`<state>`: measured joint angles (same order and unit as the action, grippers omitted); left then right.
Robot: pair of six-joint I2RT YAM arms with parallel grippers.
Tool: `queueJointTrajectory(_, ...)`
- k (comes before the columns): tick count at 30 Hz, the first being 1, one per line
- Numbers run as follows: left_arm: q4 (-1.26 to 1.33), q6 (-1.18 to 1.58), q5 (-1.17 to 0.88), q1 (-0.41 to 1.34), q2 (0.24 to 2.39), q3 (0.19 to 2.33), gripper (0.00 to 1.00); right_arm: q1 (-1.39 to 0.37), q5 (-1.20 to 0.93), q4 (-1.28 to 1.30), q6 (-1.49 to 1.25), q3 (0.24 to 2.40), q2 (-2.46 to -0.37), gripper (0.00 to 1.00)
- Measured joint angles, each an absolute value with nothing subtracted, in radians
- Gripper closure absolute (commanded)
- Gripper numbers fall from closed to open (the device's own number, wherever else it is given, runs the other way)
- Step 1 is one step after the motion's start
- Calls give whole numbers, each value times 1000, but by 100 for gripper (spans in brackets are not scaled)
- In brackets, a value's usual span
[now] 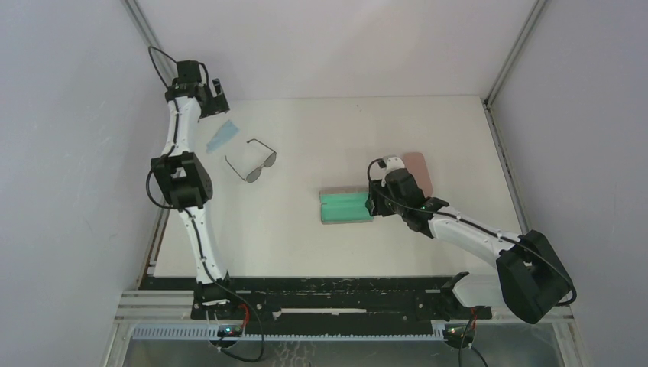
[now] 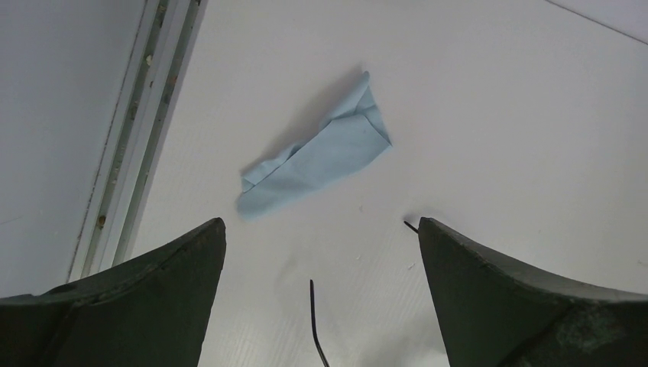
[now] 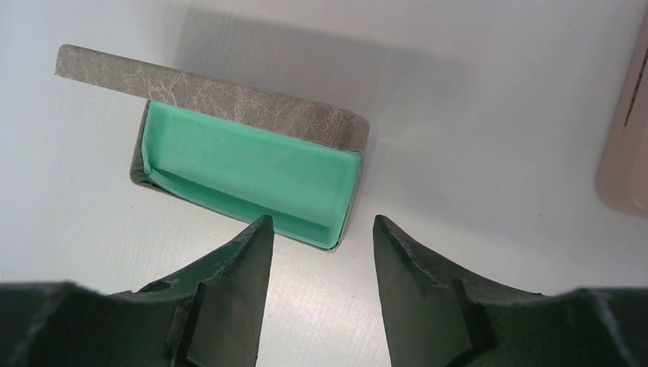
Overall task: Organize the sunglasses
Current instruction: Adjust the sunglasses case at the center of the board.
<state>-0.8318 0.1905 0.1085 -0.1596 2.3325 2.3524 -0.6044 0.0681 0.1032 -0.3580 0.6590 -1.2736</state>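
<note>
One pair of sunglasses (image 1: 252, 162) with a thin black wire frame and dark lenses lies unfolded on the white table, left of centre. In the left wrist view only its temple tips (image 2: 317, 329) show. My left gripper (image 1: 218, 93) hangs open at the far left, raised above a light blue cloth (image 1: 221, 136), with nothing between its fingers (image 2: 176, 290). My right gripper (image 3: 322, 220) stands open and unladen just right of an open grey-brown case (image 1: 345, 206) with a green lining (image 3: 244, 164).
A shut pink case (image 1: 419, 172) lies just behind the right gripper, at the right edge of the right wrist view (image 3: 628, 145). The crumpled cloth (image 2: 317, 157) lies near the table's left rail (image 2: 130, 145). Walls enclose the table on three sides.
</note>
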Motion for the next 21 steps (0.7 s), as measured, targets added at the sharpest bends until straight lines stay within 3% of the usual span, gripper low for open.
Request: queueJointTrajectory(21, -698, 269, -199, -156, 2336, 2349, 1, -598, 51, 99, -354, 659, -1292, 49)
